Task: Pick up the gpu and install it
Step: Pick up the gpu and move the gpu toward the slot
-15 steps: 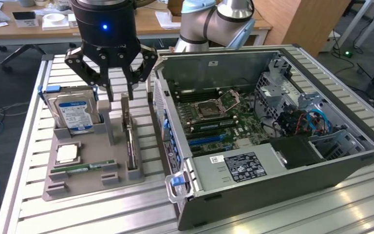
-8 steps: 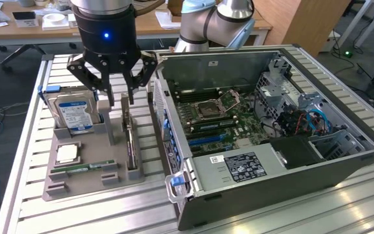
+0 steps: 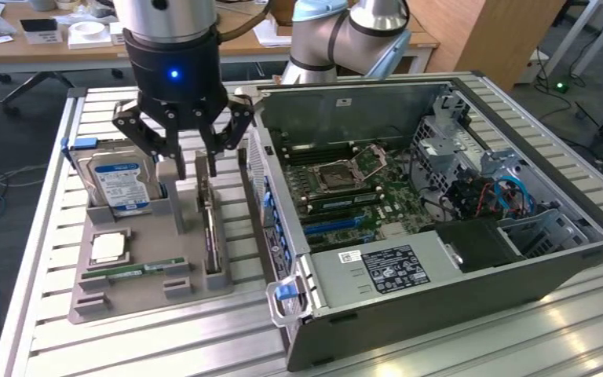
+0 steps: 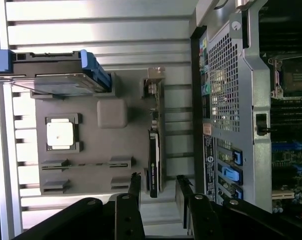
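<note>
Open fingers [image 3: 178,161] hang over the gpu [image 3: 210,228], holding nothing.
The fingers stand well apart with a clear gap between them, above the grey parts tray [image 3: 166,294] on the slatted worktop [image 3: 123,345]. The gpu stands on edge in a slot of the tray, along the tray's side nearest the open computer case [image 3: 438,196]. In the wrist view, one end of the gpu [image 4: 153,150] lines up with the gap between the two fingers [image 4: 183,195], so the card runs lengthwise away from them. The exterior view shows the tips above the card's far end; can't tell if they touch it, looks apart. A hard drive [image 3: 118,184] stands upright in the tray on the exterior view's left, with a cpu [image 3: 107,247] and a green memory stick [image 3: 134,269] in front of it.
</note>
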Available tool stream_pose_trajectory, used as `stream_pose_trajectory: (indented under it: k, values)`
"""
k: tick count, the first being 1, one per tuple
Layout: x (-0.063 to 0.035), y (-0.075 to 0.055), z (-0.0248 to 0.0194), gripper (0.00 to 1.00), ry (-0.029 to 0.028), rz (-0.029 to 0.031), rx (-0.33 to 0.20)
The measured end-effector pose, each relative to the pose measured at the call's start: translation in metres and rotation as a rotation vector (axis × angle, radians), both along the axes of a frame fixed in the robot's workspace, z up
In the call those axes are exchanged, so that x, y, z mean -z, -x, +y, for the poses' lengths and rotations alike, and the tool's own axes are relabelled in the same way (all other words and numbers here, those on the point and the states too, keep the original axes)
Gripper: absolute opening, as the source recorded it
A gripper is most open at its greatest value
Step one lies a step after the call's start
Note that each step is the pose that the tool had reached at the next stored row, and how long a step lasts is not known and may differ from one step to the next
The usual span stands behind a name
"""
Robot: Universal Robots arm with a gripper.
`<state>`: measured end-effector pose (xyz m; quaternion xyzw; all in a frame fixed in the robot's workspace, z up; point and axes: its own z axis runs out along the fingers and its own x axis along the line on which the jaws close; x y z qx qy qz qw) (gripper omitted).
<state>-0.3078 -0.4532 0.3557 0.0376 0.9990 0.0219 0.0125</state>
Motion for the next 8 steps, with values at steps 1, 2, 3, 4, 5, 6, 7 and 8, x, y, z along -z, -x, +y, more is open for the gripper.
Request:
stream_pose_trajectory:
  k: [1,2,3,4,5,6,7,8]
  values:
    - [0.0018,0.000,0.0001,0.42,0.0000,-0.0001,0.000]
    - [0.0036,0.000,0.0002,0.42,0.0000,-0.0001,0.000]
    - [0.0054,0.000,0.0002,0.42,0.0000,-0.0001,0.000]
    - [0.0074,0.000,0.0003,0.42,-0.0001,-0.0001,0.000]
    - [0.0092,0.000,0.0004,0.42,-0.0001,-0.0001,0.000]
    - [0.0110,0.000,0.0004,0.42,0.0000,0.0000,0.000]
    - [0.0128,0.000,0.0005,0.42,-0.0001,-0.0001,0.000]
    - [0.0146,0.000,0.0005,0.42,0.0000,-0.0001,0.000]
